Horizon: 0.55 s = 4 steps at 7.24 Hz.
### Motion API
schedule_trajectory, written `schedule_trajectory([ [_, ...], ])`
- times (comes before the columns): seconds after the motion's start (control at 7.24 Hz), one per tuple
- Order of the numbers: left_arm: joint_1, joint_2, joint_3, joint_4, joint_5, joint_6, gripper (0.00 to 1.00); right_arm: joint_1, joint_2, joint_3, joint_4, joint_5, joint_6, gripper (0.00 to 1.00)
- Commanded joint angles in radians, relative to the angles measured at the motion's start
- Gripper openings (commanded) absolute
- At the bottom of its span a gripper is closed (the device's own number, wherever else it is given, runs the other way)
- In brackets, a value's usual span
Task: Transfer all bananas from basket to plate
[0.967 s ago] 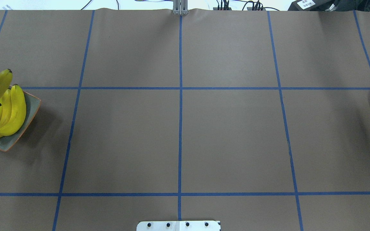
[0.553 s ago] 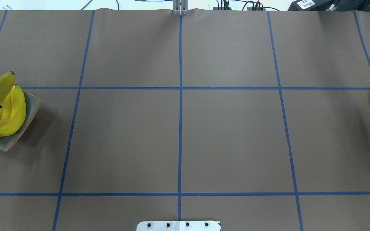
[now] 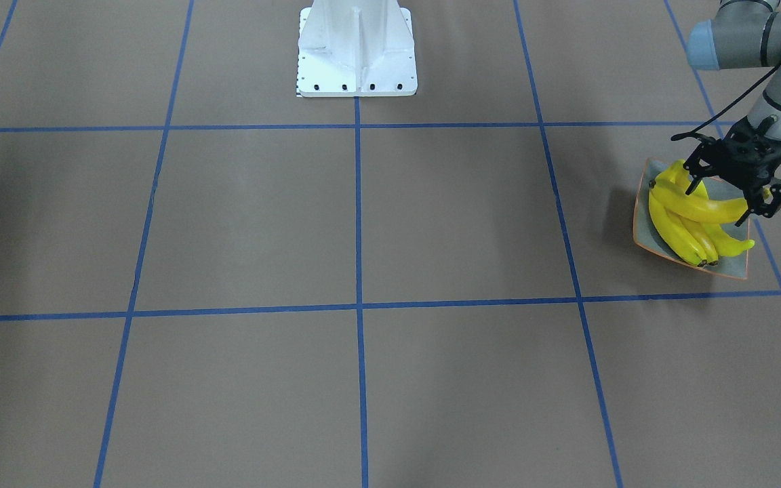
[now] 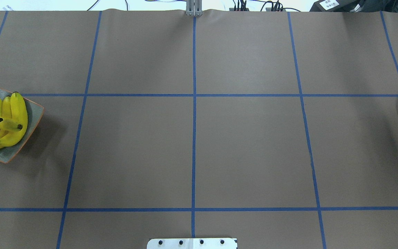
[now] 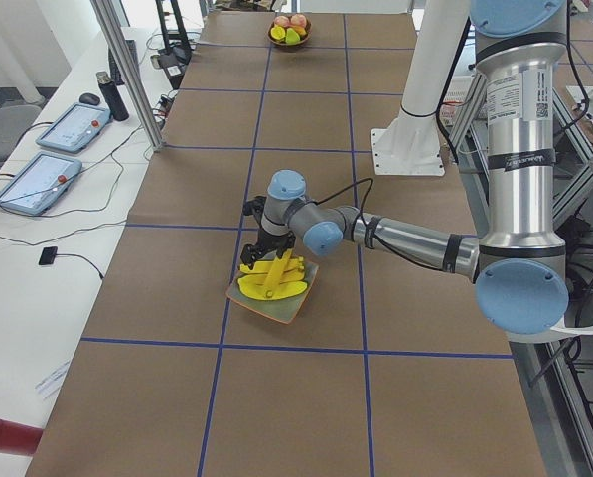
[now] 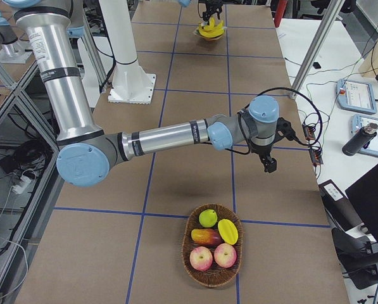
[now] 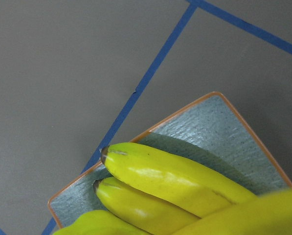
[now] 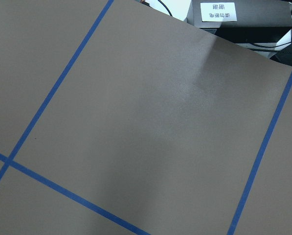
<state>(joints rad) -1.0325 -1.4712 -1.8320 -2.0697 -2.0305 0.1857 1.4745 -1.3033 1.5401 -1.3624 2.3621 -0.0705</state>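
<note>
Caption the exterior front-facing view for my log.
Left gripper hovers open over the plate, one banana lying crosswise atop three others.

SURFACES | bananas: smooth, glossy yellow skin with highlights | plate: glazed grey-green face, finely textured, orange rim | table cover: matt brown paper, slightly rippled | grid lines: blue tape | basket: rough woven wicker | right arm: polished metal tubes, blue-grey plastic-looking joint caps
</note>
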Motion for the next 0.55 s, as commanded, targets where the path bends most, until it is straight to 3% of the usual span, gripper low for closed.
schedule_trajectory([
  [0.0,-0.004,-0.004,-0.004,0.006,-0.074,0.0,0.99,0.001,-0.001,0.0,-0.001,-0.001,0.0,1.0],
  [0.28,-0.042,-0.008,-0.007,0.026,-0.111,-0.009,0.99,0.006,-0.001,-0.003,-0.004,-0.006,-0.002,1.0],
  [0.41,-0.135,-0.039,-0.009,0.113,-0.154,-0.009,0.99,0.026,-0.007,-0.005,-0.01,-0.006,0.009,1.0],
])
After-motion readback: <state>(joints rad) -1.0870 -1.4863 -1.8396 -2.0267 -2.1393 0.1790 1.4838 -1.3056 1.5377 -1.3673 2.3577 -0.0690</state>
